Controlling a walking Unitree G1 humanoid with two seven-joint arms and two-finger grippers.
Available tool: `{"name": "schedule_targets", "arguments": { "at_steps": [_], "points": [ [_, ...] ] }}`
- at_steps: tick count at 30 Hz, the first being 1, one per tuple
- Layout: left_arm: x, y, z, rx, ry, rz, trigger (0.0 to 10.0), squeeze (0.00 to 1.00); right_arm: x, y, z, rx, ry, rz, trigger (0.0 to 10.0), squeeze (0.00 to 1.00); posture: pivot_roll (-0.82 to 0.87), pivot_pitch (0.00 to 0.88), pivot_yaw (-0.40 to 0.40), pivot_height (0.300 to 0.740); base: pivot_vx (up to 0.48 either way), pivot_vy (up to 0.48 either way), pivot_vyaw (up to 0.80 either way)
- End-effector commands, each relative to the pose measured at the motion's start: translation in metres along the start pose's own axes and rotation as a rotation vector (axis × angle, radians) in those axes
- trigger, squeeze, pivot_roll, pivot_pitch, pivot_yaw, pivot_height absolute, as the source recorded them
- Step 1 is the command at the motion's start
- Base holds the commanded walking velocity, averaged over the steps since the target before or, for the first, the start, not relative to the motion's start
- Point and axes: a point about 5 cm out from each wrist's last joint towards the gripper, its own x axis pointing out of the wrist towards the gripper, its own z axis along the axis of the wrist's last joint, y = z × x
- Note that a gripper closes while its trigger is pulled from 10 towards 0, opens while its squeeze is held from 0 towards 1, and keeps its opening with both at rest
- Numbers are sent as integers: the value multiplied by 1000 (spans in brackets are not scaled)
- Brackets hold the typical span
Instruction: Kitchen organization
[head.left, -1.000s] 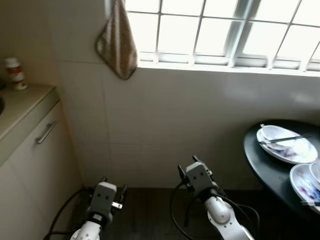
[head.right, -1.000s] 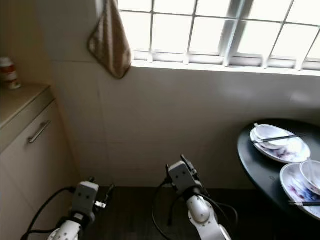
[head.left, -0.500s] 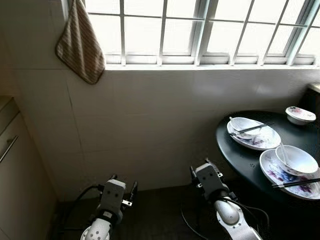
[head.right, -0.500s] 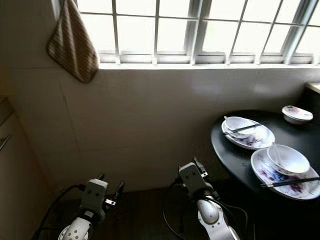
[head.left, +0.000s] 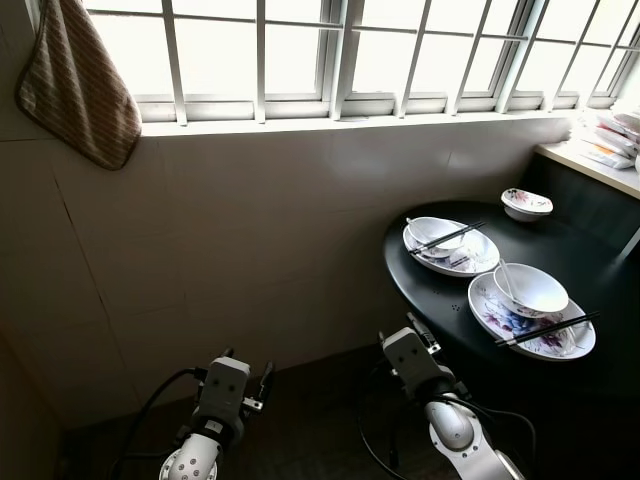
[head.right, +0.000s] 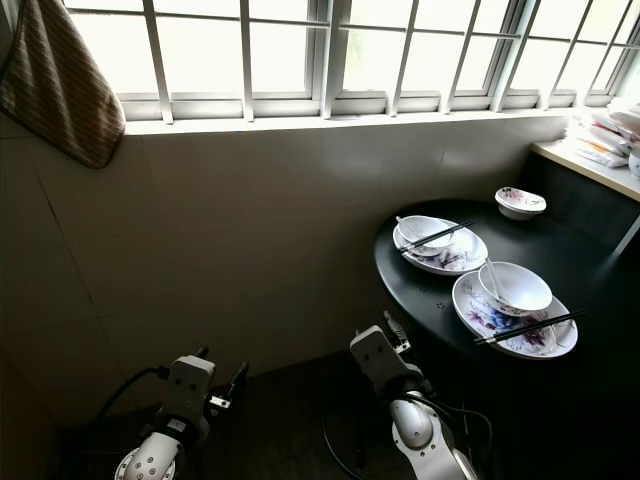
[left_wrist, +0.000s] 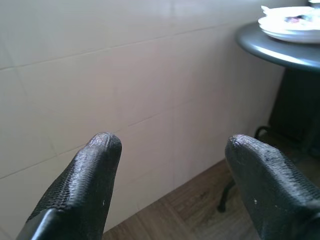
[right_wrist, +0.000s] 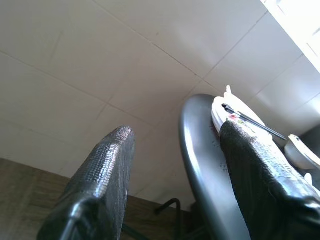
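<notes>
A round black table (head.left: 440, 300) stands at the right against the tiled wall. It holds a plate with a bowl and chopsticks (head.left: 445, 247), a nearer plate with a bowl, spoon and chopsticks (head.left: 530, 310), and a small patterned bowl (head.left: 525, 203) at the back. Low in front of me, above the dark floor, my left gripper (head.left: 247, 365) is open and holds nothing. My right gripper (head.left: 405, 332) is also open and holds nothing, just left of the table's edge. In the right wrist view the table rim (right_wrist: 200, 150) and a plate (right_wrist: 235, 112) lie between its fingers.
A striped towel (head.left: 75, 85) hangs at the upper left by the barred window (head.left: 330, 50). A ledge with stacked items (head.left: 605, 140) runs at the far right. White tiled wall (head.left: 250, 230) is straight ahead, with dark wood floor (head.left: 320, 410) below and cables by the arms.
The camera has swung right: the counter, cabinet and bottle have left the picture, and the black table with its dishes has come further into view. Both grippers stay open and low.
</notes>
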Motion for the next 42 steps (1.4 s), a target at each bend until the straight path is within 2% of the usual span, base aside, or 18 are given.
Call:
{"name": "schedule_targets", "arguments": {
  "at_steps": [1, 5, 11, 13, 14, 21, 27, 30, 33, 38, 42],
  "points": [
    [2, 1, 0, -28, 7, 7, 10000, 0, 4, -8, 4, -36, -16, -22, 10000, 0, 27, 0, -54, 740, 0, 0, -788],
    [3, -1, -2, -22, 15, 0, 10000, 0, 5, -7, 6, -67, -38, -13, 10000, 0, 25, 0, -55, 740, 0, 0, -788],
    [2, -2, -2, -28, 13, -2, 10000, 0, 3, -3, 10, -63, -79, 10, 10000, 0, 23, 0, -56, 740, 315, 0, -490],
    [2, -3, -2, -29, 7, -7, 10000, 0, 2, -1, 8, -69, -62, 22, 10000, 0, 22, 0, -56, 740, 137, 0, 0],
    [2, -3, -1, -28, 4, -11, 10000, 0, 2, 2, 5, -5, -38, 35, 10000, 0, 23, 0, -57, 740, 0, 0, -800],
    [2, -7, -4, -6, 24, -30, 10000, 0, 2, 1, 6, -37, -52, 41, 10000, 0, 23, 0, -57, 740, 0, 0, -800],
    [1, -9, -4, 5, 21, -40, 10000, 0, 0, 7, 10, -73, -92, 79, 10000, 0, 24, 0, -59, 740, 0, -474, -531],
    [1, -7, -4, -13, 18, -29, 10000, 0, -1, 10, 8, -64, -71, 100, 10000, 0, 24, 0, -59, 740, 0, 0, 0],
    [1, -7, -4, -13, 16, -28, 10000, 0, -1, 12, 7, -11, -69, 123, 10000, 0, 25, 0, -58, 740, 0, 0, -800],
    [0, -6, -4, 5, 30, -34, 10000, 0, -3, 14, 13, -50, -118, 137, 10000, 0, 25, 0, -57, 740, 0, -49, -470],
    [0, -6, -4, 19, 25, -36, 10000, 0, -4, 20, 13, -30, -121, 183, 10000, 0, 26, 0, -56, 740, 0, -468, -600]
  ]
}}
